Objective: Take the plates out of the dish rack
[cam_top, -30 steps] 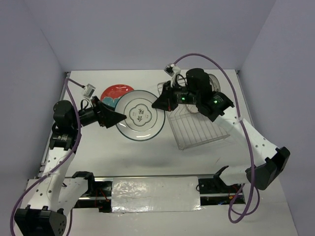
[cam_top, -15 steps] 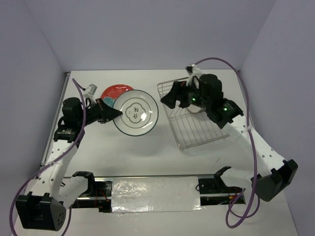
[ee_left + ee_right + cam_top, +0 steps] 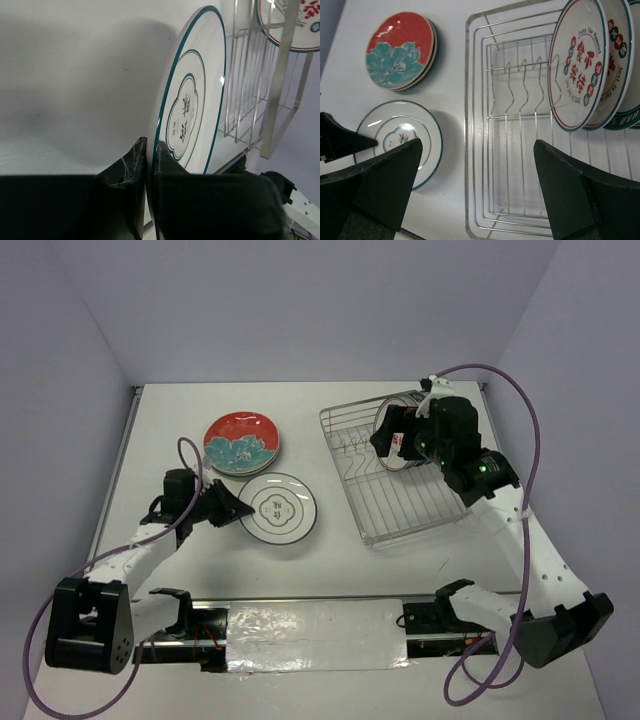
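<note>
The table (image 3: 300,410) is taken in whole from above and behind the arm bases by the top external view. The left wrist view is set hard against the rim of the white plate (image 3: 192,110) and faced across it toward the dish rack (image 3: 279,85). The right wrist view is aimed down from higher up. Plate and rack are shared by all three views.

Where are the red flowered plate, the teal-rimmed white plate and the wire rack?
red flowered plate (image 3: 236,448), top view, teal flower
teal-rimmed white plate (image 3: 278,508), top view, middle motif
wire rack (image 3: 400,498), top view, bare floor wires
</note>
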`<state>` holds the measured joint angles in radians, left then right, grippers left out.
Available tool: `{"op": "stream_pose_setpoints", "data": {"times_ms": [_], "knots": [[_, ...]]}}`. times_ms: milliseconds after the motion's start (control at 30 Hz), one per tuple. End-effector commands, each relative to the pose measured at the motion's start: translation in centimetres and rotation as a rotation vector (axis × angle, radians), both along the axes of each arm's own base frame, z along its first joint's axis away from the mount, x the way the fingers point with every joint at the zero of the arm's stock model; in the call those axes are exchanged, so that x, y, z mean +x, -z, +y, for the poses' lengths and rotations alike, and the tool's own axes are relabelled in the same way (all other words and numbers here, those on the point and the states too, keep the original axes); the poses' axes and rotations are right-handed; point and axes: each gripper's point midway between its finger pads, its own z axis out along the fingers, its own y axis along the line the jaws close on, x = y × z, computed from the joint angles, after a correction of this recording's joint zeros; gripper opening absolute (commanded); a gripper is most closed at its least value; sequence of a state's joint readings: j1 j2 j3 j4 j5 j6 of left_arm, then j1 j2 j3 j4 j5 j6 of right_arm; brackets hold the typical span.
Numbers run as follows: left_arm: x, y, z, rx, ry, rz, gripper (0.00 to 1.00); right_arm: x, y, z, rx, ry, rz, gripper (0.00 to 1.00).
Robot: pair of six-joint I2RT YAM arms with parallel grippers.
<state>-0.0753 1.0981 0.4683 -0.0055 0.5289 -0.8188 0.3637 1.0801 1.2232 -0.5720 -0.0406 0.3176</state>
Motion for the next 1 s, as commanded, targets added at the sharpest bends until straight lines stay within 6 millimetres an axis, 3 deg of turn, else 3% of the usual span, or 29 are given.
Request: {"op": "stream_pose_setpoints", "data": {"times_ms": [0,133,167,233,267,333,367,400,433,467,500,567,600,633,700,733,833,967], "knots": [[1.4,1.0,0.4,0.013,-0.049,-0.018,0.18,1.4,-0.8,-1.1,-0.107,0.002,-0.034,1.00],[1.4,3.4,0.6,0.030,-0.059,0.027,0.21,3.9,-2.0,-2.8,-0.233,0.066,-0.083,0.95],[1.4,3.7,0.5,0.030,-0.056,0.034,0.22,4.9,-1.5,-3.3,-0.295,0.078,-0.079,0.93],[1.2,4.6,0.8,0.043,-0.066,0.058,0.24,6.4,-1.9,-4.7,-0.372,0.155,-0.085,0.81],[1.1,4.9,0.9,0.052,-0.073,0.065,0.27,7.6,-0.7,-6.2,-0.449,0.228,-0.046,0.77],[0.8,5.5,1.5,0.085,-0.093,0.086,0.46,9.2,0.7,-7.1,-0.549,0.253,-0.001,0.67],[1.0,5.2,1.8,0.098,-0.103,0.082,0.64,9.6,1.1,-7.3,-0.588,0.256,0.014,0.61],[0.3,5.8,2.3,0.132,-0.121,0.118,0.93,10.4,2.2,-7.2,-0.617,0.246,0.047,0.59],[0.1,5.8,2.6,0.151,-0.129,0.125,1.00,10.7,2.7,-7.4,-0.639,0.254,0.065,0.57],[0.3,4.8,3.0,0.166,-0.142,0.093,1.00,11.1,3.0,-7.5,-0.653,0.260,0.074,0.52],[-0.8,5.1,3.4,0.191,-0.151,0.139,1.00,11.7,4.1,-7.5,-0.676,0.264,0.098,0.51],[-0.5,2.8,4.4,0.228,-0.195,0.077,0.99,12.3,4.7,-8.1,-0.711,0.302,0.109,0.48],[-1.5,2.6,4.7,0.248,-0.201,0.106,1.00,12.8,5.8,-8.1,-0.733,0.301,0.133,0.47],[-0.9,0.0,5.3,0.263,-0.233,0.026,1.00,12.9,6.0,-8.6,-0.757,0.322,0.144,0.45],[-1.7,-1.5,6.0,0.306,-0.239,0.010,1.00,13.5,6.4,-8.7,-0.784,0.325,0.155,0.44],[-1.3,-4.0,6.6,0.334,-0.254,-0.066,1.00,13.6,6.4,-8.7,-0.788,0.329,0.155,0.44],[-2.0,-7.0,7.5,0.388,-0.254,-0.129,0.99,13.9,6.8,-8.4,-0.785,0.310,0.150,0.43],[-2.8,-8.4,7.4,0.393,-0.237,-0.167,0.99,13.9,7.9,-8.1,-0.780,0.292,0.182,0.43]]}}
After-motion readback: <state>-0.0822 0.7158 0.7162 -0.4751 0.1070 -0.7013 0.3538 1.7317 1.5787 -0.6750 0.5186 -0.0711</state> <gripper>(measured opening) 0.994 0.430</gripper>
